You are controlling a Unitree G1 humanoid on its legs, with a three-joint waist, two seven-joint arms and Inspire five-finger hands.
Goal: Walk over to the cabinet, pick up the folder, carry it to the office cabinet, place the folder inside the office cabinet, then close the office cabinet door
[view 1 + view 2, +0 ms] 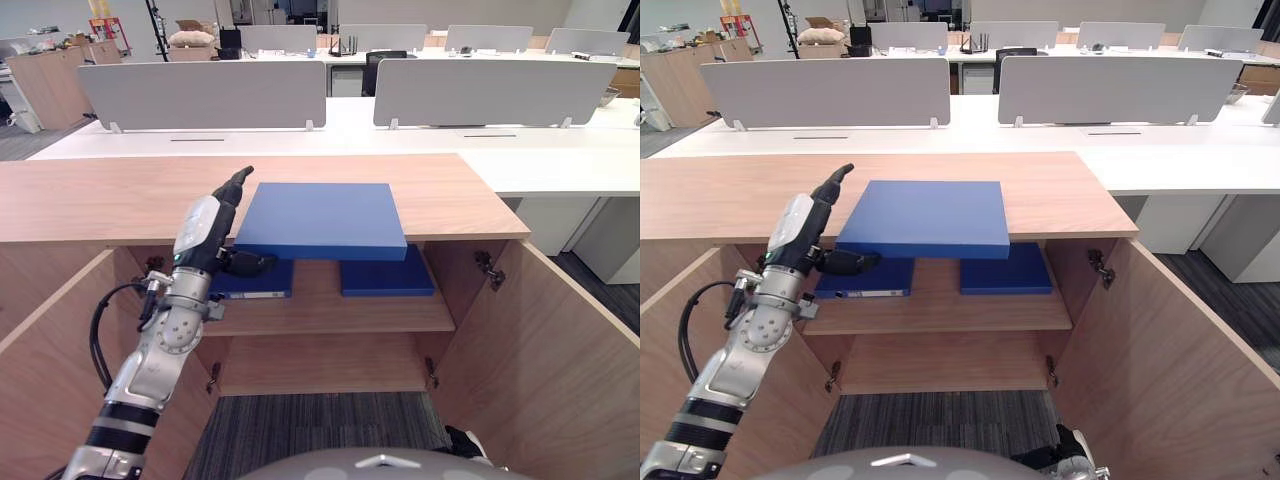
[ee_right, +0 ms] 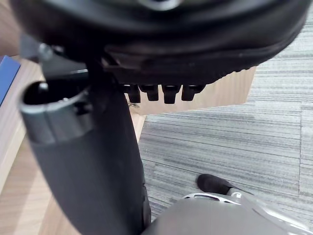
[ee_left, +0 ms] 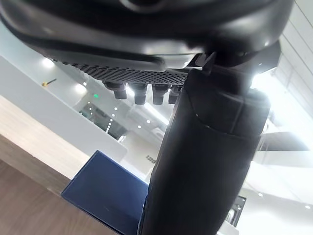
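A blue folder (image 1: 320, 218) lies flat on the wooden cabinet's top (image 1: 110, 195), its front edge jutting past the rim. My left hand (image 1: 205, 235) is at the folder's left front corner. Its fingers (image 1: 237, 185) stretch straight over the cabinet top beside the folder's left edge. Its thumb (image 1: 250, 263) reaches under the overhanging corner. In the left wrist view the folder (image 3: 105, 188) shows past the thumb (image 3: 205, 161). My right hand (image 2: 161, 44) hangs low over grey carpet, fingers relaxed and holding nothing.
Both cabinet doors stand wide open, the left door (image 1: 50, 350) and the right door (image 1: 560, 350). Two more blue folders (image 1: 385, 275) (image 1: 250, 282) lie on the inner shelf (image 1: 320, 310). White desks with grey dividers (image 1: 200, 95) stand behind the cabinet.
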